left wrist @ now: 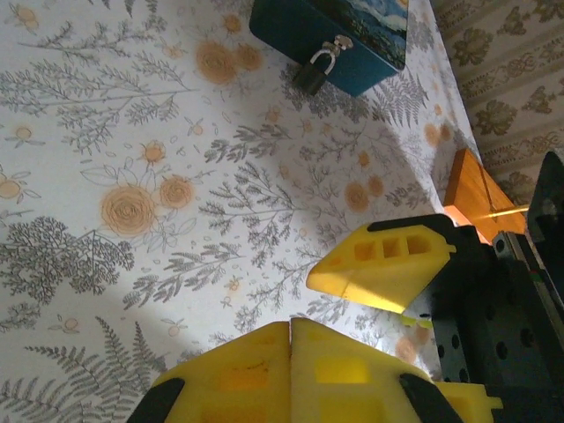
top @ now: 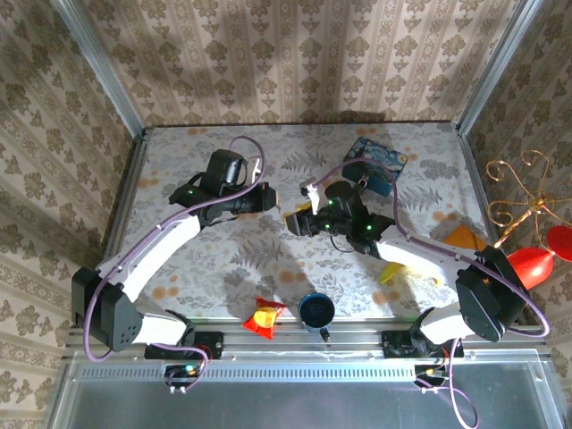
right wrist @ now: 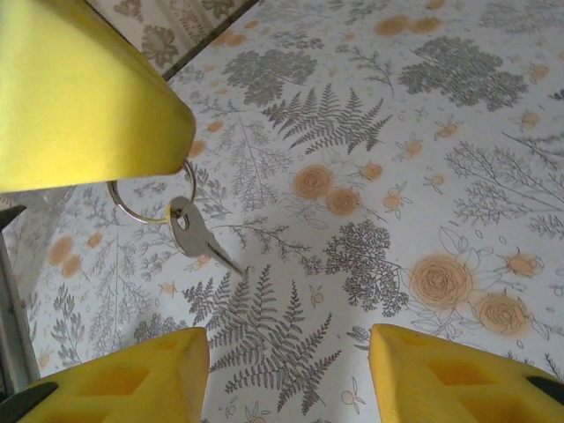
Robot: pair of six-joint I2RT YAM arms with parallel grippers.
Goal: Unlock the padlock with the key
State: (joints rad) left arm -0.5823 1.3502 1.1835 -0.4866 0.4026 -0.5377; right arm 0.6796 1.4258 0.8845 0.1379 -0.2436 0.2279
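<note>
- The surface (top: pixel 232 268) is carrying everything. Both arms are reaching out over its middle, so the two grippers are meeting there in the air.
- The tin (top: pixel 375 164) is sitting near the far edge of the surface, right of the middle, close behind the right gripper. It looks like it is waiting its turn.
- The left gripper (left wrist: pixel 291 339) is squeezing fully shut on the ring (right wrist: pixel 150 201). I think it is pinching the ring and not the key (right wrist: pixel 196 233) so that the key is swinging free for the other gripper to take.
- The right gripper (right wrist: pixel 289 344) is facing the left one, just beside it. Its fingers are standing partly apart and are holding nothing. I think it is lining up to grab the key, because a dangling key is too floppy to push into a lock.
- The padlock (left wrist: pixel 309 76) is hanging from the clasp on the side of the tin, with its silvery loop going through the clasp. It is looking locked. I cannot see its keyhole.
- The key is hanging from the ring over the surface, tipping a little to one side. It is near the right gripper but not yet between that gripper's fingers.
</note>
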